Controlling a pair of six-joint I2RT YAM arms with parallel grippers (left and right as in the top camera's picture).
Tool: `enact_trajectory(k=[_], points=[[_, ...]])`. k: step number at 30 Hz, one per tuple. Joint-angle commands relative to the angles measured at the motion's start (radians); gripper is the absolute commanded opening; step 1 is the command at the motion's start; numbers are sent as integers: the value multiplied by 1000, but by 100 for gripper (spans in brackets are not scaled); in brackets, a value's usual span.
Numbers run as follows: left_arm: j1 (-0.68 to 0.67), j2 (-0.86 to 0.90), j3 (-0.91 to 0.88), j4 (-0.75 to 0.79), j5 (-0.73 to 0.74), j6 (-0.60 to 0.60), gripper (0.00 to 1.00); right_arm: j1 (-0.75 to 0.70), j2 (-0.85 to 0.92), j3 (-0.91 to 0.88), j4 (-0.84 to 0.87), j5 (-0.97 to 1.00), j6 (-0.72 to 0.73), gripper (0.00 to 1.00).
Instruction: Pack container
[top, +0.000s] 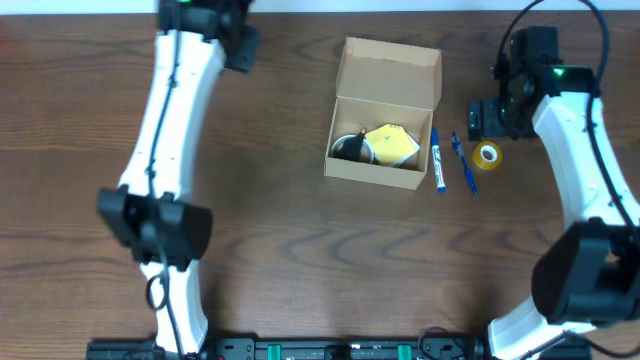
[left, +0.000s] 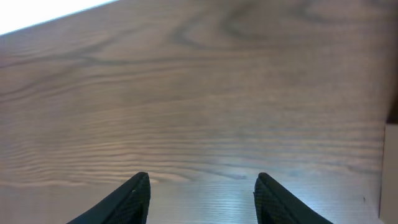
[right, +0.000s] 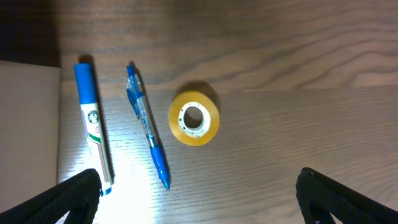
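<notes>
Box (top: 385, 110): mid-desk (top: 280, 220), lid flap up, open; yellow item (top: 392, 143) + dark round item (top: 350, 148) inside.
L jaws: apart, nothing btwn them, over bare desk, well apart from box.
R jaws: wide apart, empty, above tape roll (right: 194, 118).
Right of box: marker (right: 92, 127) just beside its wall, then pen (right: 146, 124), then tape roll; none touching.

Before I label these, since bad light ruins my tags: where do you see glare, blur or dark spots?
Overhead: even light, sharp, only shade inside the box. Left wrist: glare on the table between the jaws, top-left corner blown white. Right wrist: bright patch over the marker and pen, jaws blurred, top-left dark.
</notes>
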Motion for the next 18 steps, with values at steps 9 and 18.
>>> enact_trajectory(k=[9,18], points=[[143,-233,19,-6,59,-15,56,-117,92,-47,69,-166,-37,99],[158,-248,19,1,46,-14,56,-241,92,-76,-24,-201,-74,99]])
